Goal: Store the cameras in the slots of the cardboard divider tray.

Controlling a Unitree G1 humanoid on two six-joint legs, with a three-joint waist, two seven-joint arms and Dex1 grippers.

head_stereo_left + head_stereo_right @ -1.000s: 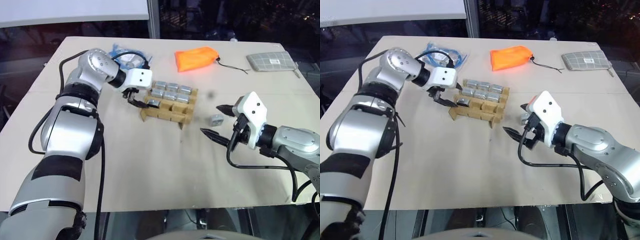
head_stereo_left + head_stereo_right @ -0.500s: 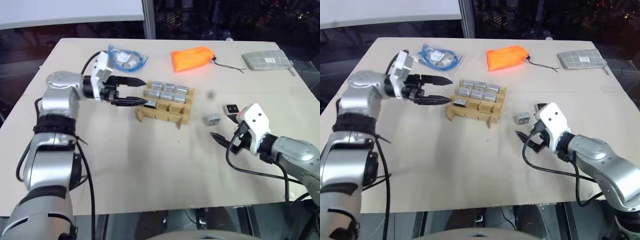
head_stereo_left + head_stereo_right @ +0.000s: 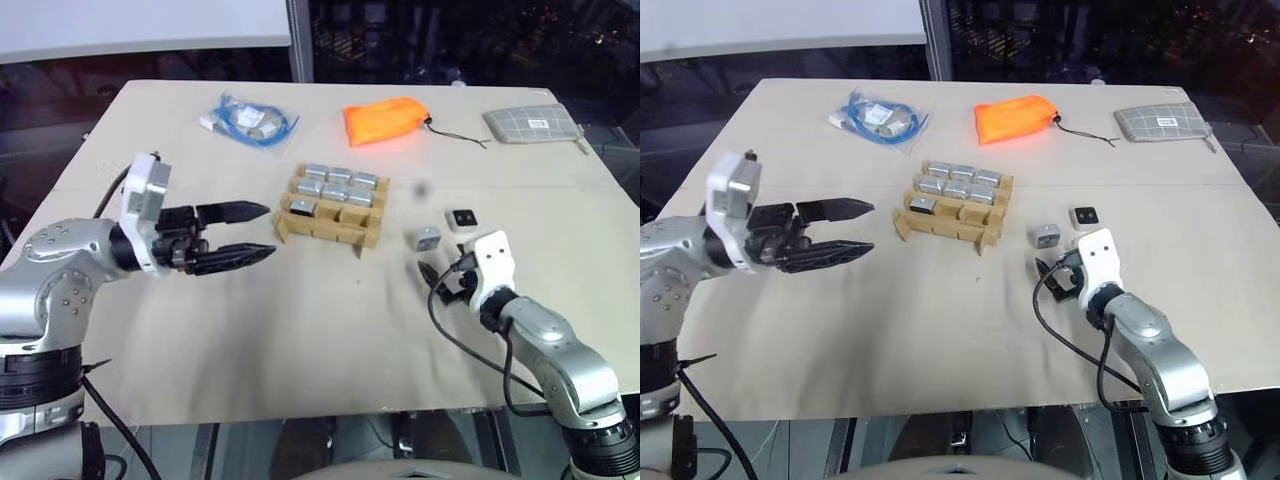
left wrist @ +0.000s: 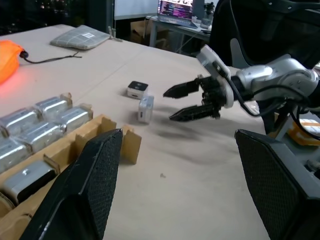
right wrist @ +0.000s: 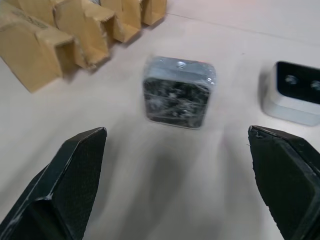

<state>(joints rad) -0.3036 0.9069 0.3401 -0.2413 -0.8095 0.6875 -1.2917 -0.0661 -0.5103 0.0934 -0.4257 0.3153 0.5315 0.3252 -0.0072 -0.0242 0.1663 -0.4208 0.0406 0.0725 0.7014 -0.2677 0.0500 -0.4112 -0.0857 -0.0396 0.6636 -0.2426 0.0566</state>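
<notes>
Lower right of the head view, the right gripper [image 3: 440, 277] is spread wide, empty, just short of 2 loose cameras [image 3: 426, 238]. At left, the left gripper [image 3: 255, 231] is parted, holding nothing. Mid-frame, the cardboard divider tray [image 3: 330, 228] holds 7 cameras. Farther back lies an orange pouch [image 3: 387, 118].

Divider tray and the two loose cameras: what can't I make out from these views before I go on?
- Cardboard divider tray: in the eye views the front row shows one camera at left and the other slots empty; the left wrist view's edge cuts the tray off.
- Foil-wrapped camera: blurred in the right wrist view, with no lens face discernible.
- Second camera: cut off by that view's edge.
- Right tool: partly hidden in the eye views, but the left wrist view shows it open.
</notes>
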